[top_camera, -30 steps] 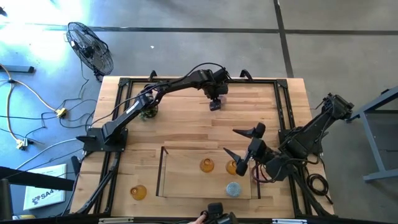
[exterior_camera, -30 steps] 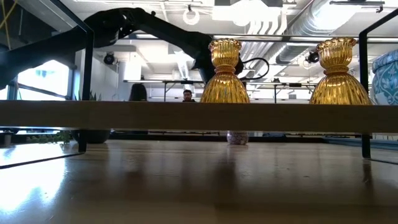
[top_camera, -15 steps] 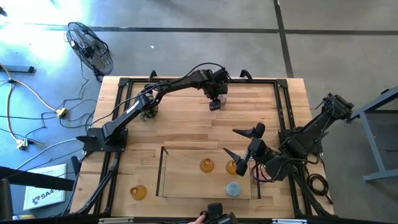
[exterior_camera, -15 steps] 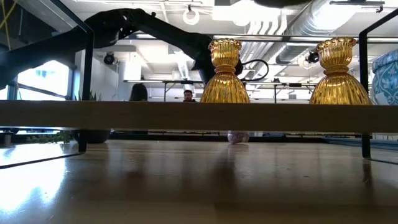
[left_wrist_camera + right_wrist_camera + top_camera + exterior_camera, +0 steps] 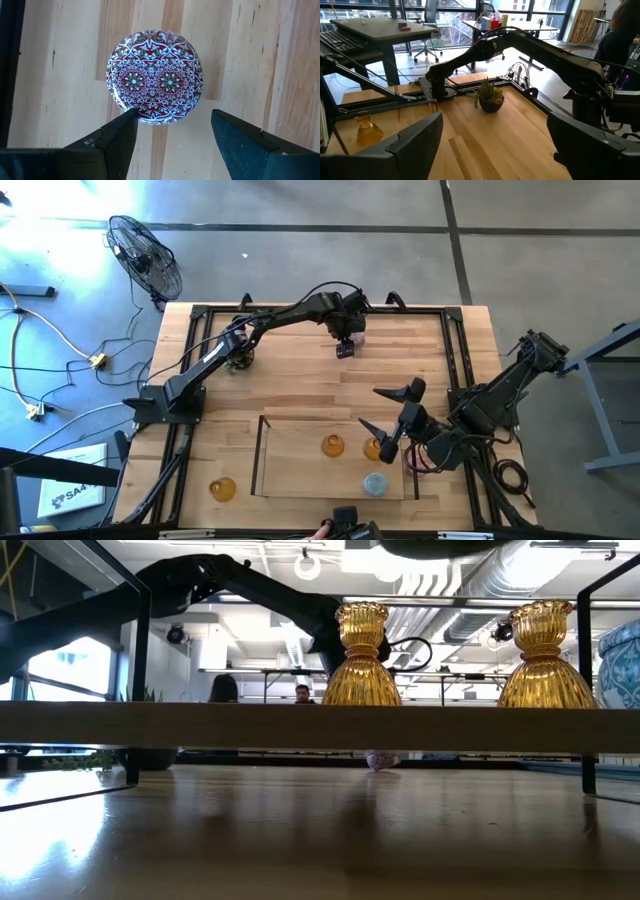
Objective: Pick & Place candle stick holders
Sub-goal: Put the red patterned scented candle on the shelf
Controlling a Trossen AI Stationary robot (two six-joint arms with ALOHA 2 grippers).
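Hovering over the far middle of the surface [image 5: 300, 380], your left claw [image 5: 172, 131] looks straight down on a low round holder [image 5: 154, 76] with a red, white and green pattern on its top. Its fingers are partly open, one tip overlapping the holder's near edge in the wrist view and the other off to the side, so it grips nothing; whether that tip touches the glass you cannot tell. That stance reads as the line-up for a top-down pinch, and the claw would likely need to centre on the holder before it closes. In the high view the same holder [image 5: 357, 338] shows only as a pale spot just beside the wrist. Your right claw [image 5: 392, 412] waits open and empty above the right side of the frame [image 5: 262, 455] near its back corner. Inside that frame stand two amber holders [image 5: 332, 446] and a pale blue one [image 5: 375, 482], which suggests it is the drop zone and half filled. A third amber holder [image 5: 222, 488] sits outside the frame at the front left corner, not yet collected. The small plant [image 5: 238, 361] at the far left lies clear of the likely path.
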